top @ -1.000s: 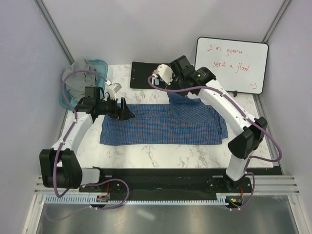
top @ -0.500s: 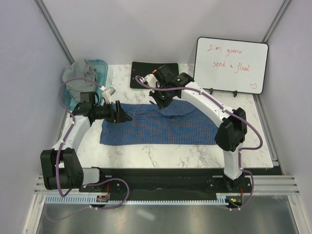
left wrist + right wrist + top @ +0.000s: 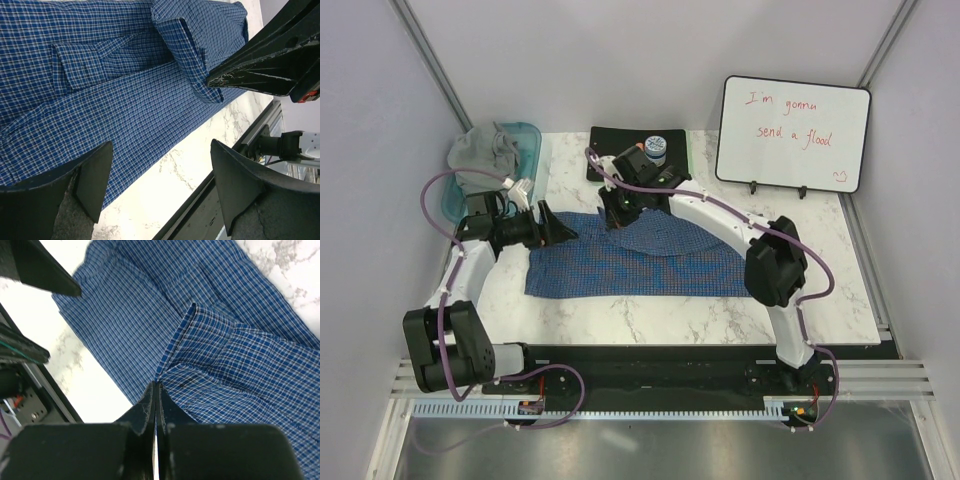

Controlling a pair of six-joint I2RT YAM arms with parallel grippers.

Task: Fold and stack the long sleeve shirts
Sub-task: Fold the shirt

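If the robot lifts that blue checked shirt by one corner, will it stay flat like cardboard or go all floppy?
Probably floppy: the blue checked shirt bends in a soft fold where the right gripper pinches it. It is likely light, since one small pinch seems to lift that part. It should slide rather than roll on the smooth marble table.

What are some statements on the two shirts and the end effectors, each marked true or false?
1. The left end effector is open and empty. True.
2. The right end effector is open. False: it is shut on a fold of the blue shirt.
3. The grey shirt lies in the tub. True.
4. The blue shirt lies in the tub too. False: it lies on the table.
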